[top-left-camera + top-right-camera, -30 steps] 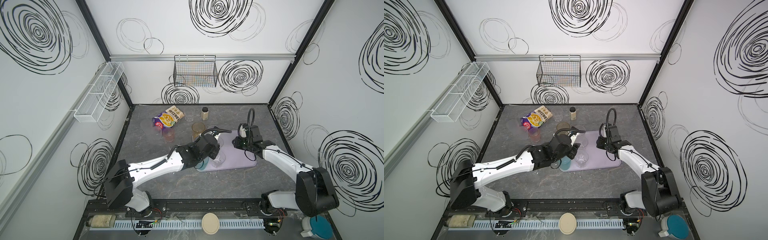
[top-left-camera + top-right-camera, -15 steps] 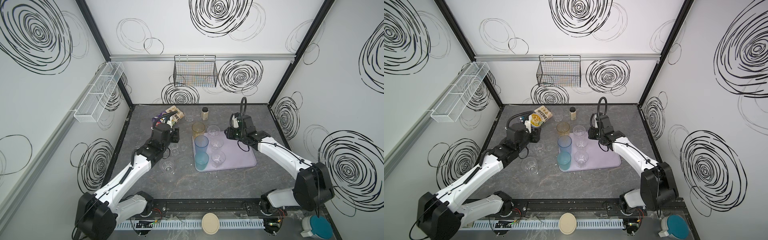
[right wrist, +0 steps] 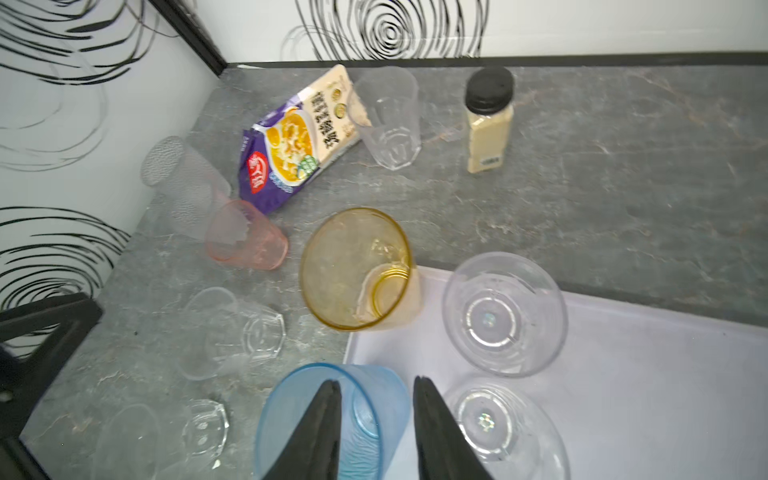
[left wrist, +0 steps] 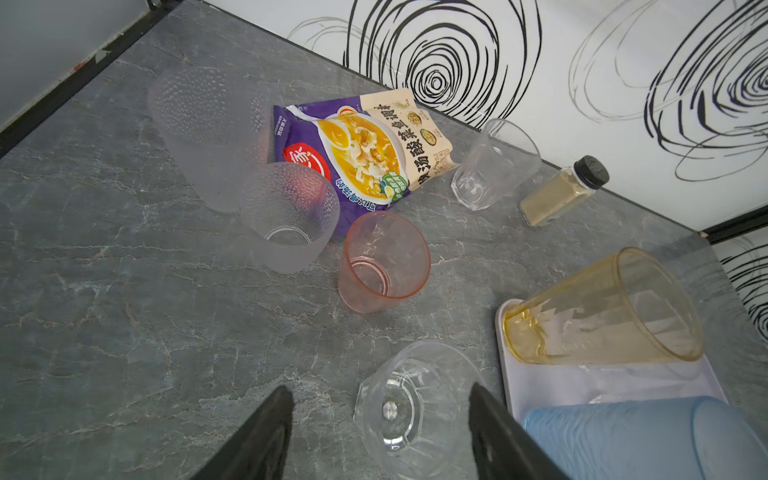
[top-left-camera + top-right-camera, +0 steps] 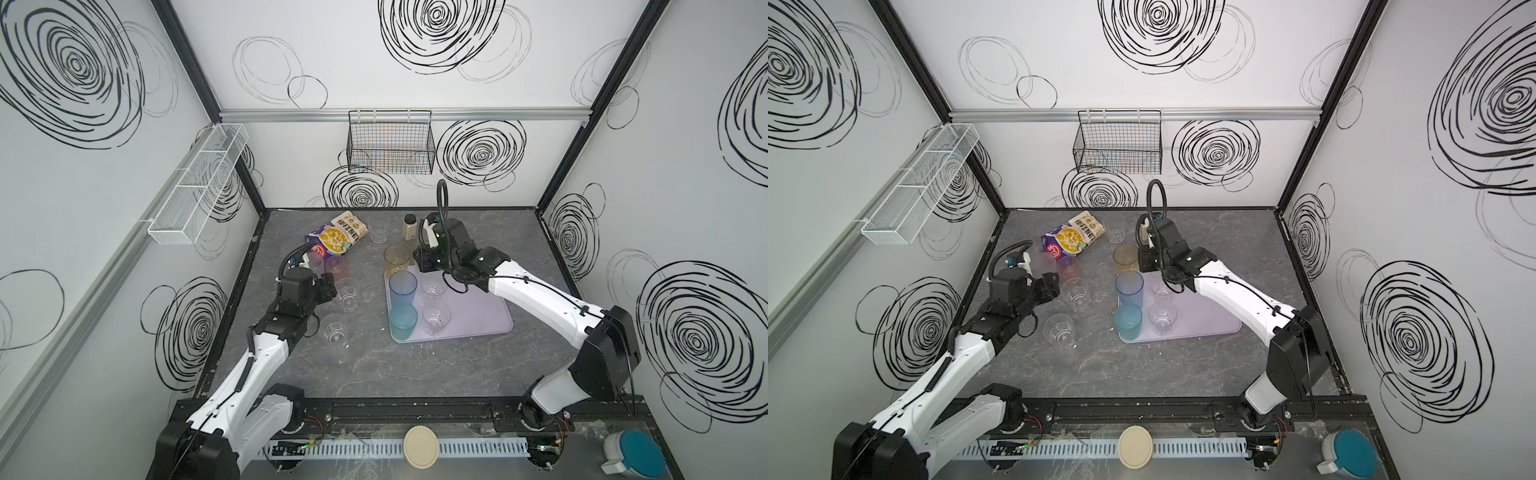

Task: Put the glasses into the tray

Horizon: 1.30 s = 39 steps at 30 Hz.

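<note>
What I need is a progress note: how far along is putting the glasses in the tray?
Done: six stand in the tray: blue glass, teal glass, amber glass at its corner, three clear glasses. In hand: nothing; the left gripper is open beside a clear glass, the right gripper open above the tray. Left: six on the table: that one, two other clear glasses, a pink glass, two frosted glasses.

White panel walls [image 5: 374, 62] covered in black scribbled spirals enclose a booth on three sides, joined by black metal corner posts [image 5: 210, 104]. A silver aluminium rail [image 5: 291, 115] crosses the back wall, and a black wire basket [image 5: 390, 143] hangs from it. A long white mesh basket [image 5: 199, 183] is fixed to the left wall. The floor is a grey marble-patterned tabletop [image 5: 395, 365], evenly lit.
</note>
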Available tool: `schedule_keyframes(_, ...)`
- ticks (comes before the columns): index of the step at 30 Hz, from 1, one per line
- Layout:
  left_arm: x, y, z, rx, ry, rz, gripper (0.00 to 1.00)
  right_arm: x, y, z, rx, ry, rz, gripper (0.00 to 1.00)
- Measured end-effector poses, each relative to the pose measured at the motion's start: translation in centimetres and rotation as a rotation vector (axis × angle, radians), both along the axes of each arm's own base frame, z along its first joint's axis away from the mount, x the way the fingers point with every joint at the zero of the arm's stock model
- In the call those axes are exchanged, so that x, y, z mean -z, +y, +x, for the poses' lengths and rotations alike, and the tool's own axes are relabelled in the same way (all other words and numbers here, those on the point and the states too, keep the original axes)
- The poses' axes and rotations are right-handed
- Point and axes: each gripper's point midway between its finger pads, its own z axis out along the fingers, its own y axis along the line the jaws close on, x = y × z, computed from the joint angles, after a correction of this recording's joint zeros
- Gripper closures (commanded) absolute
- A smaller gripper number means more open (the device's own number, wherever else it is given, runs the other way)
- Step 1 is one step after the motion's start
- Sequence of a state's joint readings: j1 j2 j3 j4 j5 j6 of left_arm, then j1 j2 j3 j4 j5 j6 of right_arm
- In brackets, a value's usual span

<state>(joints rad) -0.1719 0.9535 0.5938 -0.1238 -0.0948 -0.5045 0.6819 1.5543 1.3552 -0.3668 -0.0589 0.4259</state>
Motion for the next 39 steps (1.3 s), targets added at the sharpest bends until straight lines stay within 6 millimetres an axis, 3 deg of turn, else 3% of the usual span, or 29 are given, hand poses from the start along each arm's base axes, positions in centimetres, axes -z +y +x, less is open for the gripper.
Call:
schedule_keyframes(5, 0.0, 0.0, 0.1, -0.006, -0.005, -0.014, 0.27, -2.0, 2.0, -0.4, -0.034, -0.053, 0.002, 0.65)
schedule_keyframes(8, 0.3, -0.2, 0.4, -0.002, 0.002, -0.02, 0.31, -1.5, 2.3, -0.6, -0.04, -0.046, -0.013, 0.65)
schedule_keyframes(12, 2.4, -0.6, 1.2, 0.007, 0.082, -0.012, 0.33, -0.5, 2.1, -0.8, -0.039, -0.029, -0.028, 0.65)
schedule_keyframes(19, 4.0, -2.8, 2.7, 0.077, 0.156, 0.069, 0.38, 1.7, -0.7, -2.9, -0.017, -0.025, -0.044, 0.65)
schedule_keyframes(24, 6.7, -2.8, 2.3, 0.09, 0.244, 0.124, 0.45, 1.4, -3.4, -3.6, 0.018, -0.054, -0.002, 0.65)
schedule_keyframes(29, 7.3, -3.1, 1.8, 0.112, 0.267, 0.163, 0.56, 1.2, -5.6, -3.1, 0.06, -0.076, 0.044, 0.65)
schedule_keyframes(32, 7.8, -3.4, 1.7, 0.128, 0.28, 0.177, 0.61, 1.7, -5.9, -3.2, 0.064, -0.066, 0.057, 0.65)
schedule_keyframes(39, 8.4, -3.2, 1.7, 0.124, 0.297, 0.202, 0.85, 2.1, -5.8, -3.8, 0.05, -0.052, 0.083, 0.65)
